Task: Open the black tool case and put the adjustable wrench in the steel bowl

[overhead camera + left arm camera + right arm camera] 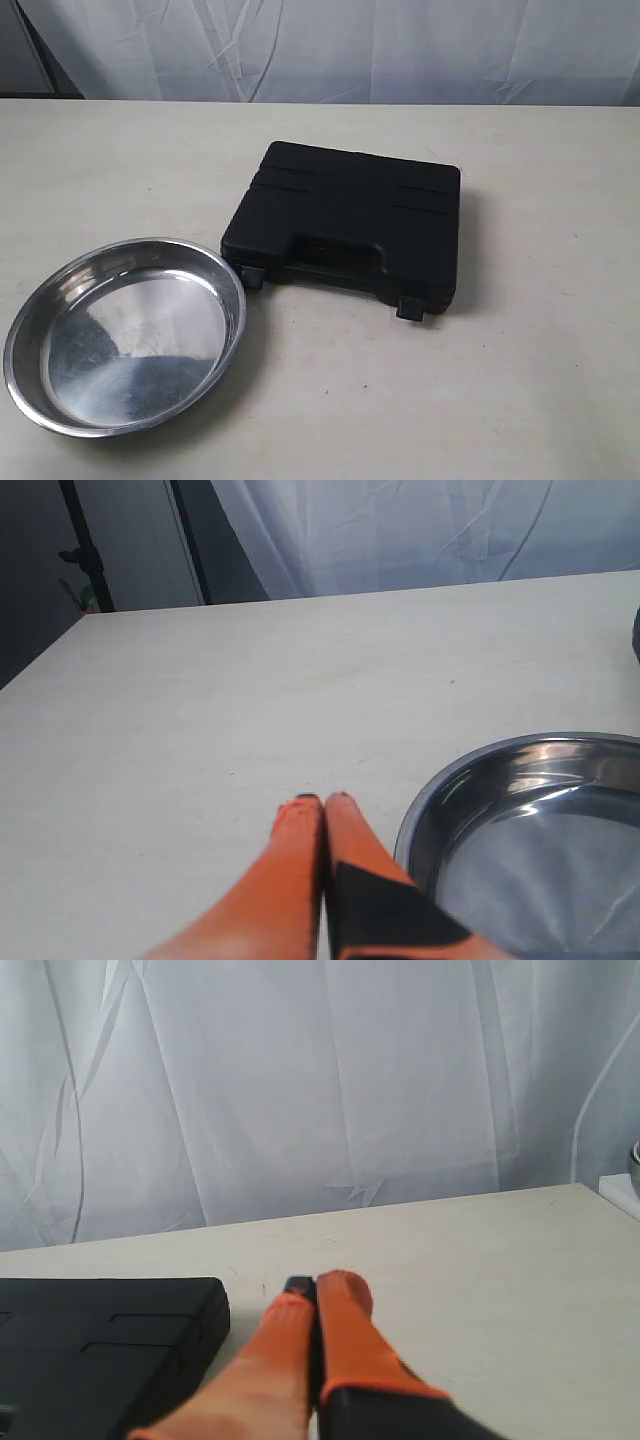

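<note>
The black tool case lies closed in the middle of the table, its handle and two latches facing the front; a corner of the black tool case shows in the right wrist view. The steel bowl sits empty at the front left, and its rim shows in the left wrist view. The adjustable wrench is hidden. My left gripper is shut with nothing in it, above bare table beside the bowl. My right gripper is shut and empty, beside the case. Neither gripper appears in the exterior view.
A white curtain hangs behind the table's far edge. The table top is pale and bare to the right of the case. A dark stand rises beyond the table's corner in the left wrist view.
</note>
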Robot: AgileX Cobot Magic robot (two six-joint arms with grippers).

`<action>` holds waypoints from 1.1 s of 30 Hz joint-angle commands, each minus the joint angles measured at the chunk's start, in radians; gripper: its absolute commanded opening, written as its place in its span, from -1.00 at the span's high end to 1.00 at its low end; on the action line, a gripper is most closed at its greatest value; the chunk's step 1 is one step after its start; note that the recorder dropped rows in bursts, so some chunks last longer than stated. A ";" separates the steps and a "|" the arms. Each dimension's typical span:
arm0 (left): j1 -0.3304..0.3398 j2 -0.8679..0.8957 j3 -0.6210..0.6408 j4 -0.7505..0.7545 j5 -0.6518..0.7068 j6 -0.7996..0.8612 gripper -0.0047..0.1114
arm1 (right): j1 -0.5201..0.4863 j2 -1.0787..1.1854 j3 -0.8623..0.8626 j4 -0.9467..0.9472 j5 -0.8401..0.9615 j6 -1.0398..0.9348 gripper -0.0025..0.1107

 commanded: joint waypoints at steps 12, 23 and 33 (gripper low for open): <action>0.002 -0.004 -0.002 0.005 -0.013 -0.007 0.91 | -0.004 -0.005 0.007 0.002 -0.027 -0.001 0.97; 0.002 -0.004 -0.002 0.005 -0.013 -0.007 0.91 | -0.002 -0.005 0.007 0.741 -0.317 0.518 0.97; 0.002 -0.004 -0.002 0.005 -0.013 -0.007 0.91 | -0.001 -0.005 -0.173 0.537 -0.455 0.644 0.97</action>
